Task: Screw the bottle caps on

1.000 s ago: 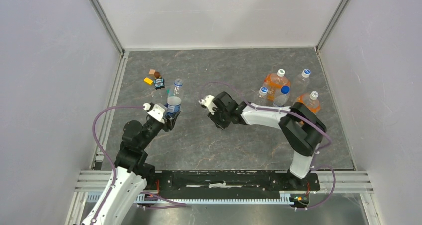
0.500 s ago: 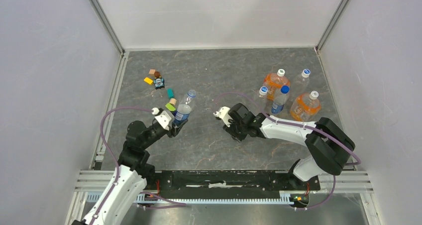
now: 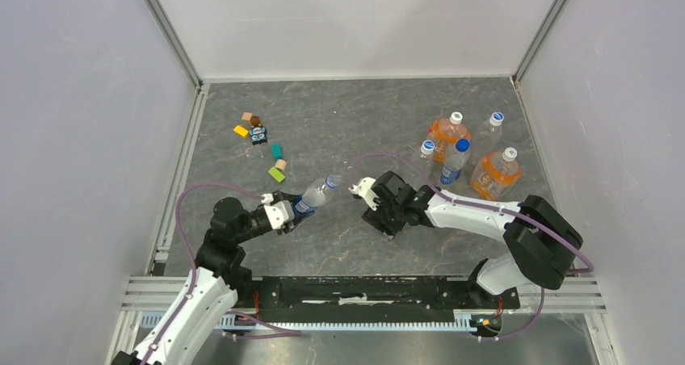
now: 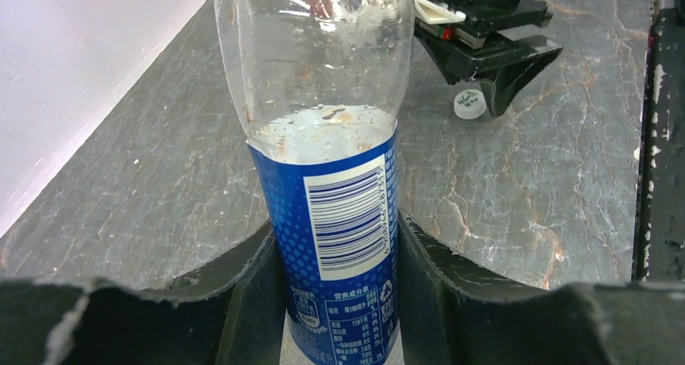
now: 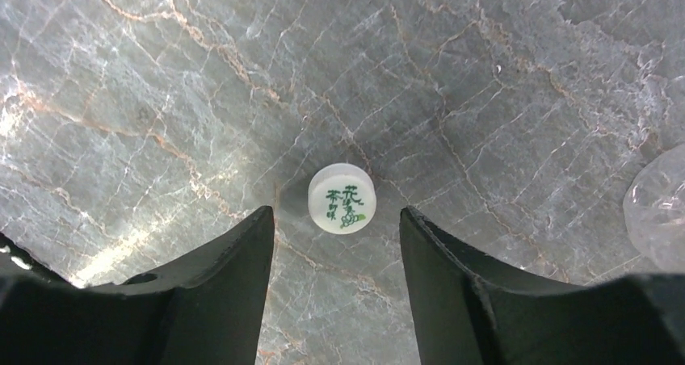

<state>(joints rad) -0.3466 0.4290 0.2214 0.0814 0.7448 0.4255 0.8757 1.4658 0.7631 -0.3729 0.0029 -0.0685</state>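
Note:
My left gripper (image 3: 292, 211) is shut on the blue-labelled clear bottle (image 3: 313, 197), around its label band (image 4: 339, 220). The bottle is tilted, with its neck pointing right towards my right gripper (image 3: 384, 216). That gripper is open and points down at the floor. One small white cap with green print (image 5: 341, 197) lies flat on the stone surface just ahead of its two fingertips, touching neither. The same cap shows in the left wrist view (image 4: 469, 103) beside the right fingers. A standing clear bottle shows at the right edge of the right wrist view (image 5: 658, 211). I see no second loose cap.
A cluster of bottles stands at the back right: two orange-labelled ones (image 3: 446, 131) (image 3: 494, 175), a clear one (image 3: 487, 132), one with a bright blue cap (image 3: 456, 159) and a small one (image 3: 426, 151). Small coloured blocks and a toy figure (image 3: 257, 131) lie back left. A black rail (image 4: 662, 139) runs along the near edge.
My left arm has drawn the bottle nearer and tipped it from upright to leaning right. My right gripper has shifted right and nearer, and now sits over the cap.

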